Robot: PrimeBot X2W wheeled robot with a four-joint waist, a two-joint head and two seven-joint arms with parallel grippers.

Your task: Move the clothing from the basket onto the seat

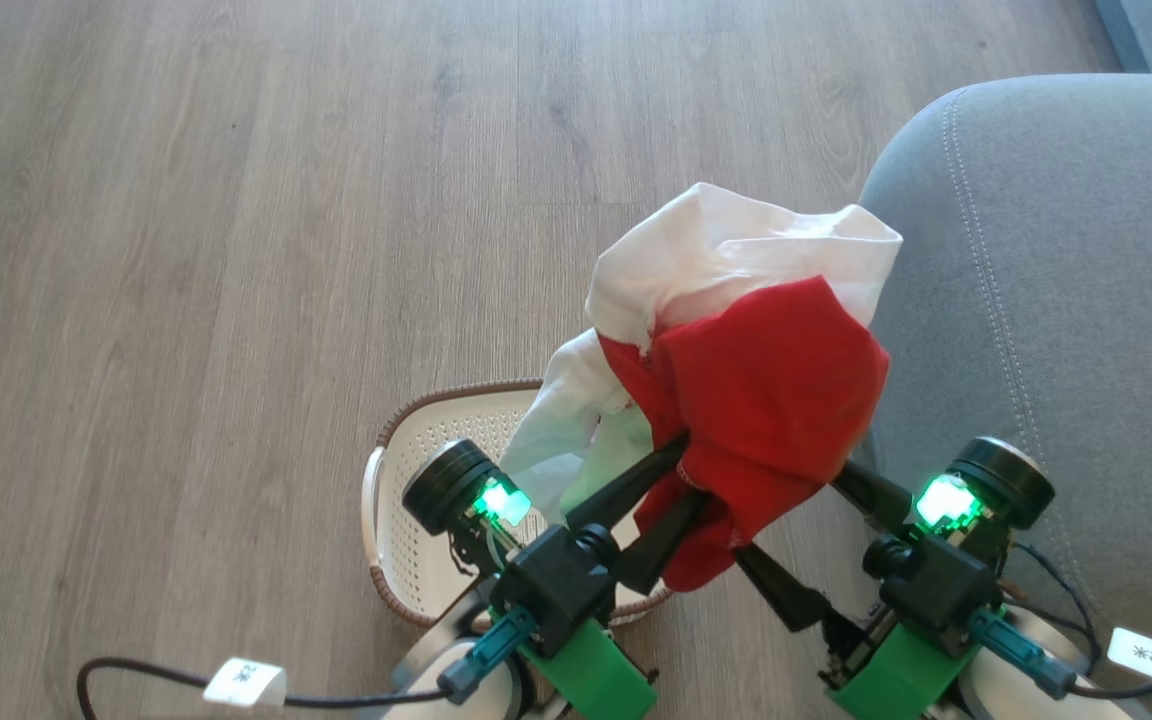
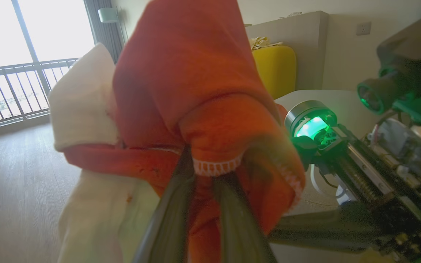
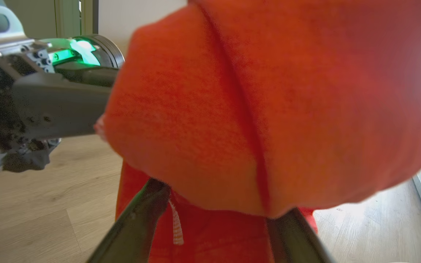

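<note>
Left pincer (image 1: 681,478): I squeeze the clothing (image 1: 766,390) to hold it up | right pincer (image 1: 786,510): wide apart under it, ready to help | clothing: up over basket (image 1: 406,440) edge, beside seat (image 1: 1066,300) corner

Long dark fingers (image 1: 618,497), green brackets (image 1: 598,682), glowing green lamps (image 1: 502,501) — black cables (image 1: 366,699), white tags (image 1: 244,683)

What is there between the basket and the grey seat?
In the head view, the red and white clothing hangs there, pinched by the left gripper, over wood floor.
</note>
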